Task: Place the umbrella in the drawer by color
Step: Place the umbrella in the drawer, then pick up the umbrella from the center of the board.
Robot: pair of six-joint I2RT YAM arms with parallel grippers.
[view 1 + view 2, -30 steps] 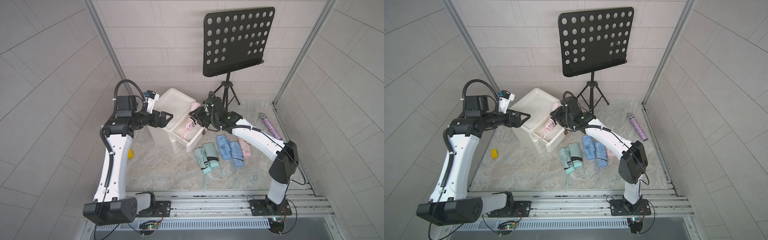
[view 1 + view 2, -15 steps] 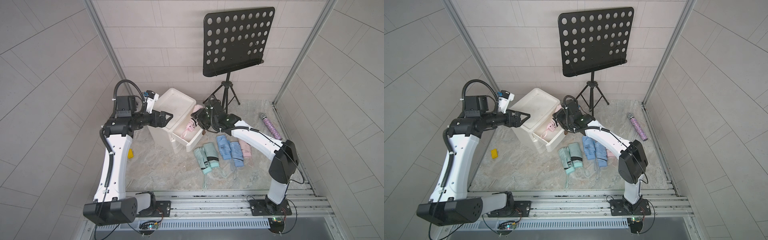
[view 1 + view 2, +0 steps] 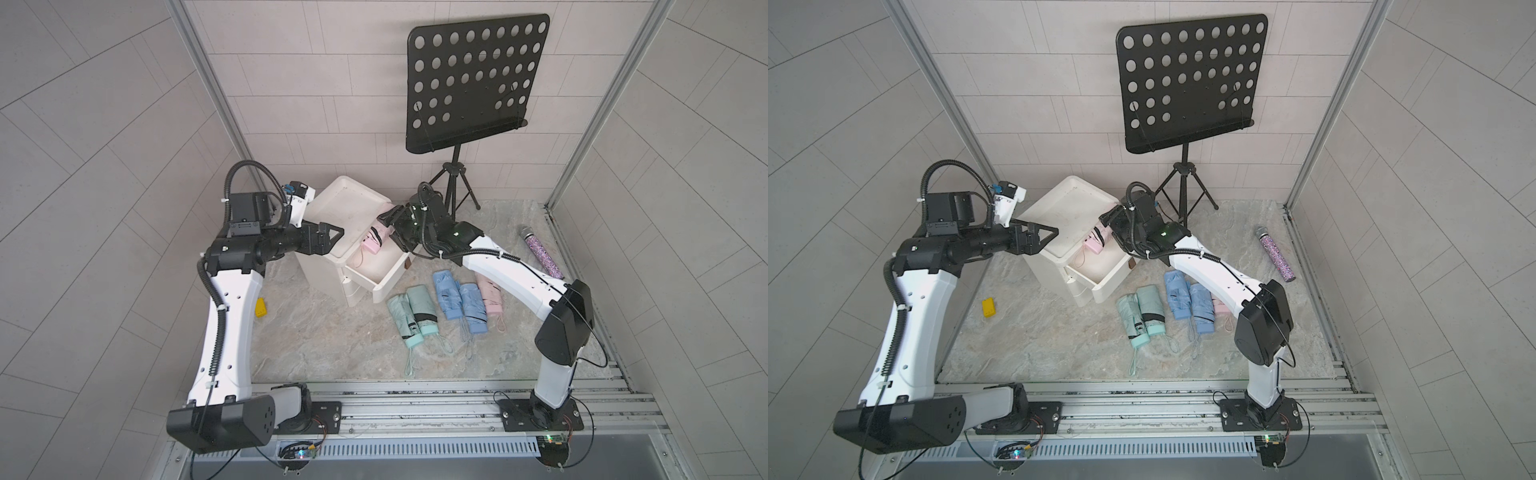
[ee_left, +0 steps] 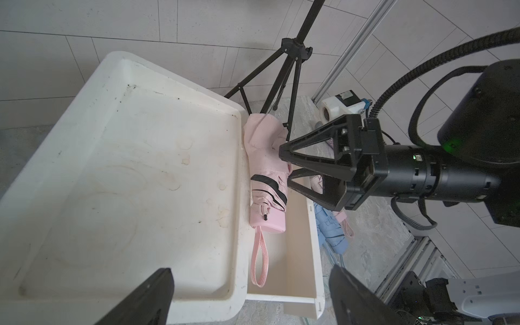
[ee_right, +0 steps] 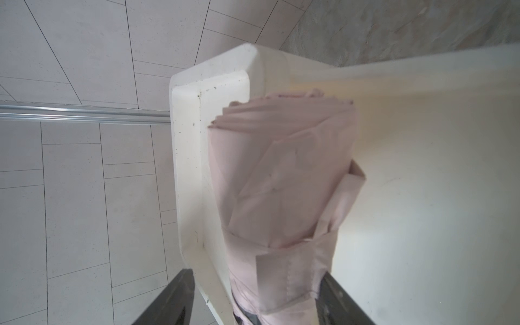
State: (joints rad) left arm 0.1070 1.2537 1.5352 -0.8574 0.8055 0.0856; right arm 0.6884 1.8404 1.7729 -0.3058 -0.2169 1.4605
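Note:
A folded pink umbrella (image 3: 374, 239) (image 3: 1094, 241) (image 4: 267, 174) (image 5: 281, 183) lies in the pulled-out top drawer (image 3: 388, 286) (image 3: 1108, 286) (image 4: 312, 239) of a white cabinet, leaning on the cabinet's edge with its strap hanging down. My right gripper (image 3: 388, 230) (image 3: 1111, 230) (image 4: 284, 167) (image 5: 254, 274) straddles the umbrella's canopy end with its jaws open; one finger stands clear of the cloth. My left gripper (image 3: 338, 235) (image 3: 1054, 232) (image 4: 250, 270) hovers open over the cabinet top (image 3: 345, 212) (image 4: 126, 168), holding nothing.
On the floor right of the cabinet lie two green umbrellas (image 3: 411, 311), two blue ones (image 3: 459, 299) and a pink one (image 3: 490, 295). A glittery microphone (image 3: 540, 253) lies by the right wall, a yellow block (image 3: 260, 308) at the left. A music stand's tripod (image 3: 457, 178) stands behind.
The right gripper's jaws have spread apart around the pink umbrella, which now rests in the drawer. The left arm has not moved.

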